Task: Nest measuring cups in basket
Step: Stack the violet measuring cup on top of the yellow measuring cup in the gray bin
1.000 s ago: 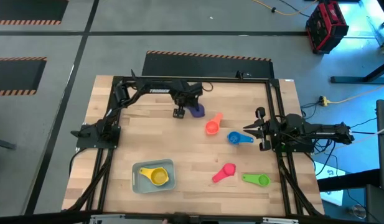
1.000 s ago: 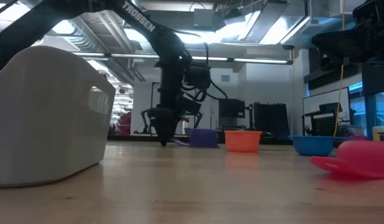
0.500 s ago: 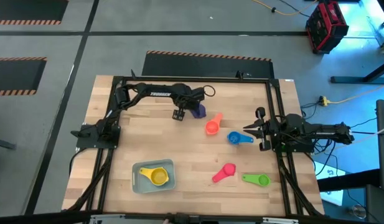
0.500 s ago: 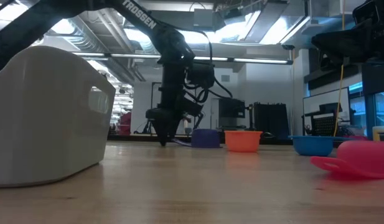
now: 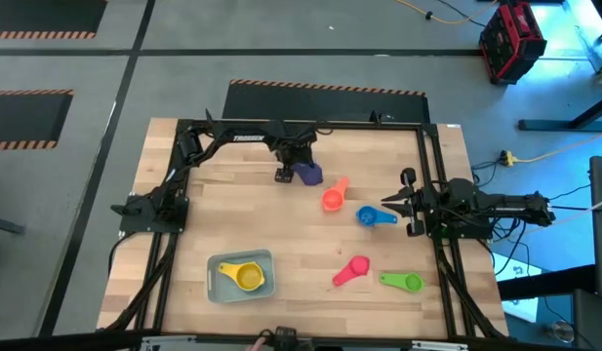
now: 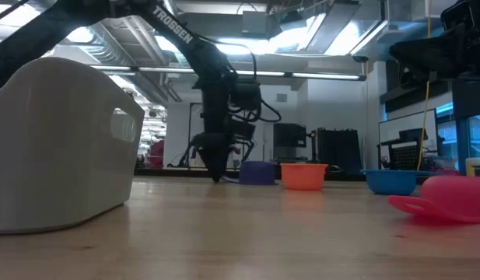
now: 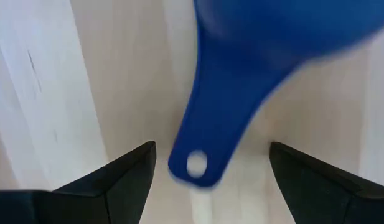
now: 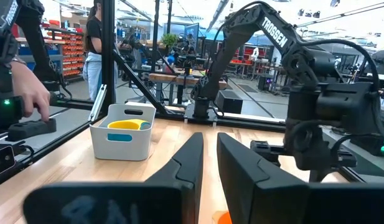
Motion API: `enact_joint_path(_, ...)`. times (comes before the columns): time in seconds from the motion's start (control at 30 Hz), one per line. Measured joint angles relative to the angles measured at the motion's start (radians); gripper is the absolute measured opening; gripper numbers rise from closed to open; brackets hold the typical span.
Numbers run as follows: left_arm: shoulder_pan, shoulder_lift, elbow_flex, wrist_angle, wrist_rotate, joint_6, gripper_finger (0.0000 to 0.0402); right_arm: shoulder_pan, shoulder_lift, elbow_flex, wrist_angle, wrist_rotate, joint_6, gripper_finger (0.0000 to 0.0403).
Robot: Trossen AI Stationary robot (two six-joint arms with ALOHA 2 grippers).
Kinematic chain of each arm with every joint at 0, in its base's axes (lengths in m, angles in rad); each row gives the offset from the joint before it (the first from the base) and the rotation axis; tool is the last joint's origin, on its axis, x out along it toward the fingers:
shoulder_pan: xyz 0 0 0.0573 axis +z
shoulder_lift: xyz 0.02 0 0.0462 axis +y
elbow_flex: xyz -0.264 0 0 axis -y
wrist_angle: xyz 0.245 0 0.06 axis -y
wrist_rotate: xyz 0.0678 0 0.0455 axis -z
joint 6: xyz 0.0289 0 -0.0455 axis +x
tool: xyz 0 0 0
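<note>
The purple cup (image 5: pixel 308 174) sits upside down on the table's far middle, its handle pointing toward the left edge. My left gripper (image 5: pixel 284 175) comes down over that handle, open, with a finger on either side of the handle (image 7: pixel 201 146) and a gap to each. In the low view the left gripper (image 6: pixel 216 176) reaches down to the table beside the purple cup (image 6: pixel 257 173). The orange (image 5: pixel 332 198), blue (image 5: pixel 371 216), pink (image 5: pixel 352 270) and green (image 5: pixel 403 282) cups lie loose on the table. The yellow cup (image 5: pixel 248 277) sits in the basket (image 5: pixel 219 289). My right gripper (image 5: pixel 386 203) waits, slightly open, above the blue cup.
The basket (image 8: pixel 124 142) stands near the table's near edge, left of centre, with a teal handle (image 5: pixel 226 267) showing beside the yellow cup. Black frame rails (image 5: pixel 432 166) run along the table's sides. A person's hand (image 8: pixel 31 93) rests on a device beyond the table's near edge.
My left gripper has shifted a little toward the table's right edge, closer to the purple cup's bowl, and its wrist has turned. The cups and the basket have kept their places.
</note>
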Motion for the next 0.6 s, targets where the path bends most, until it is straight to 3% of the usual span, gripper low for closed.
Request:
enact_joint_path(0.17,0.008,0.0,0.0,0.06,0.085,-0.047,0.0309,0.0,0.0,0.0,0.0,0.0,0.0,0.0053)
enact_joint_path(0.6,0.026,0.0,0.0,0.016,0.074,-0.074,0.0309,0.0,0.0,0.0,0.0,0.0,0.0,0.0053)
